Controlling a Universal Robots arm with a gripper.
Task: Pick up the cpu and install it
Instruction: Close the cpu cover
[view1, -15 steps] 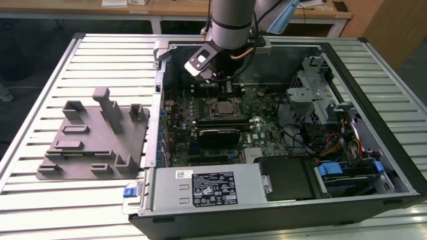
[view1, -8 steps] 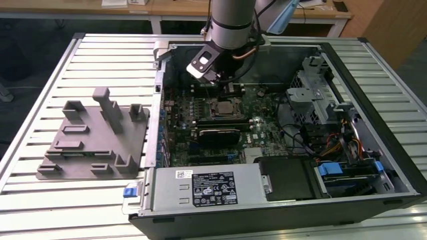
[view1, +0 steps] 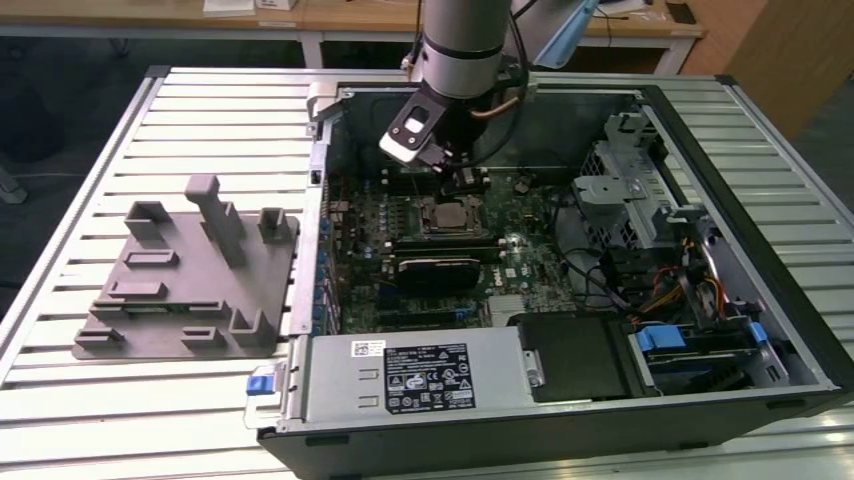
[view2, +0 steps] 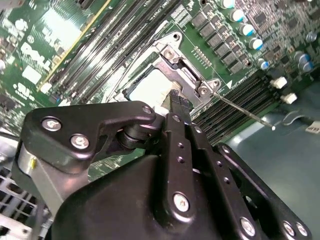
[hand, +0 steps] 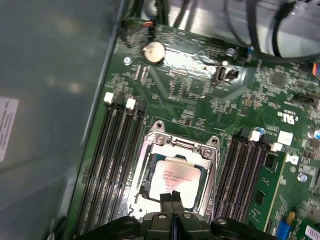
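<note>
Slatted metal table (view1: 200, 110) underneath everything. On it we log an open computer case (view1: 534, 445), laid on its side. Its motherboard (view1: 527, 265) carries the socket (hand: 175, 145). We note a grey fixture (view1: 174, 300) well apart from the socket, outside the case, toward the exterior view's left. We see the arm (view1: 461, 40) reaching down just above the socket. Over the socket's edge we find the gripper (hand: 173, 196), fingers pressed together with nothing between them. We record the cpu (hand: 175, 175) flat inside the socket, silvery top up. In the second wrist view the fingertips (view2: 176, 100) sit over its rim; contact we cannot tell.
</note>
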